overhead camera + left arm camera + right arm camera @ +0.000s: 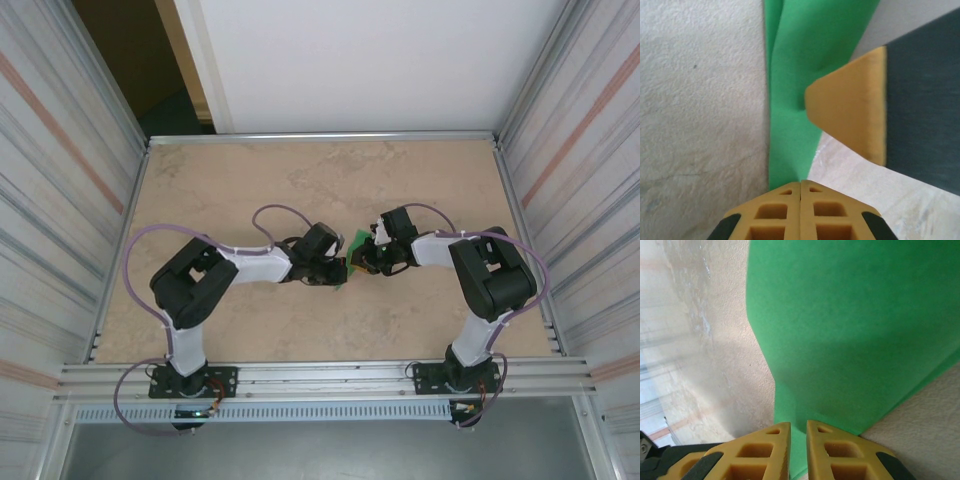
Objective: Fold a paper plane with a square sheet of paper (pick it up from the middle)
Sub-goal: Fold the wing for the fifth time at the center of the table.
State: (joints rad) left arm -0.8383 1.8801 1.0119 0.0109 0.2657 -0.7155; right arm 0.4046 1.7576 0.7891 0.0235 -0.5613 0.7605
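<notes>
The sheet of paper [355, 241] is sitting near the middle of the table [250, 170], seemingly above its surface, between the two grippers: the left gripper [341, 268] is standing at its left, the right gripper [366, 256] at its right, slightly farther back.

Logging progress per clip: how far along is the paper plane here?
Done: the green paper looks lifted off the table, with a fold along one edge. In hand: only the left gripper pinches it; the right gripper is still part open. Left: no pointed dart shape yet; most folding seems to remain.
</notes>
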